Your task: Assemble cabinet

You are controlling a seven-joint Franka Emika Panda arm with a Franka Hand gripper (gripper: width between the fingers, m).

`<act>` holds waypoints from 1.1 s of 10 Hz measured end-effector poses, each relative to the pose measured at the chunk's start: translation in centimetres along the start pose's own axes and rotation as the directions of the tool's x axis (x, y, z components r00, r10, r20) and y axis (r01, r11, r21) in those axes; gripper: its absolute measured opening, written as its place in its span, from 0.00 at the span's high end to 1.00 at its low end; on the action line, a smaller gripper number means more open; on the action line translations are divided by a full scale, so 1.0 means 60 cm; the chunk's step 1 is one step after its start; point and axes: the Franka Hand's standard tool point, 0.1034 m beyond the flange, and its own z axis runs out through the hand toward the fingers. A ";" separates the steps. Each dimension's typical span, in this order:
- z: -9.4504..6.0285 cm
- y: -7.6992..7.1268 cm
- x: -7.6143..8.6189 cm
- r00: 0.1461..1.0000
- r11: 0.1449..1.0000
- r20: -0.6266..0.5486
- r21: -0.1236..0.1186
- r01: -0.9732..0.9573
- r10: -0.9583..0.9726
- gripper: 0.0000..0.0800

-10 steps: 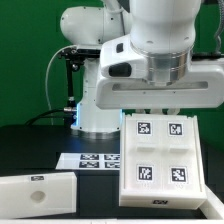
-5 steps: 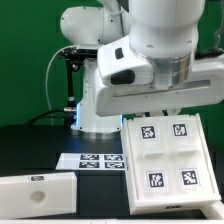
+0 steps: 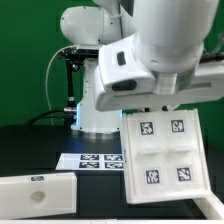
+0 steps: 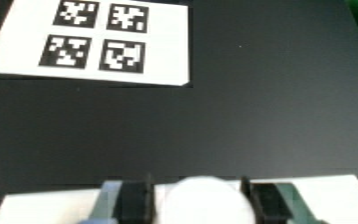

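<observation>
Exterior view, entry one: cabinet box point(image 3: 165, 150), right of frame, tilted, broad face toward the camera, held under the arm; in the wrist view I see the claw point(image 4: 194, 200) pinching its white rounded knob. Entry two: loose panel point(image 3: 37, 192), lower left, standing on its edge, well apart from the box. Entry three: marker board point(image 3: 92, 160), centre. Progress, by my judgement: partway; the two doors already in the box; the panel is not yet fitted.

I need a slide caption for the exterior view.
Panda arm holds the tagged cabinet box tilted; a slab panel and the marker board are beside it.
</observation>
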 end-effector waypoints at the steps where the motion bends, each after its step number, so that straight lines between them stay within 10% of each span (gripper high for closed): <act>1: 0.002 0.001 0.001 1.000 1.000 -0.005 0.000 -0.001 0.001 0.72; 11: -0.006 -0.019 0.030 0.995 0.998 0.080 -0.018 -0.054 0.055 0.72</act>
